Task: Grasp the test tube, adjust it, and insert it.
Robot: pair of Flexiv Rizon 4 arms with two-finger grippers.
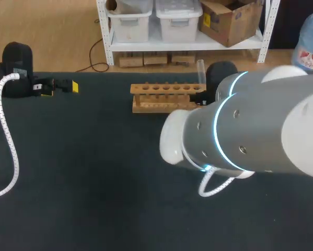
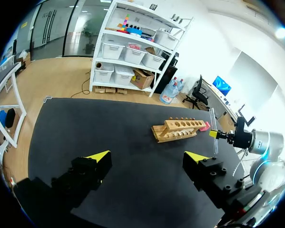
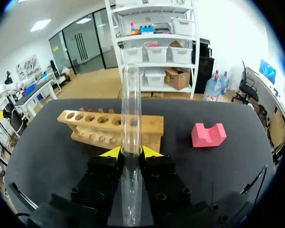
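Yellow-tipped right gripper (image 3: 132, 153) is clenched on the glass test tube (image 3: 131, 109), with a finger pressing it from each side. The tube stands upright, open end up, held near the middle of its length. Right arm (image 1: 250, 125) comes in over the table's right side and hides much of that part in the head view. Just ahead of the tube is the wooden test tube rack (image 3: 92, 124), near the middle of the dark table's (image 1: 93, 183) far edge. The tube is by the rack's right end and not in any hole. Pink block (image 3: 209, 134) sits on the table just beside that end. Left gripper (image 2: 147, 159) is near the far-left corner, fingers spread wide, grasping nothing, well apart from the rack.
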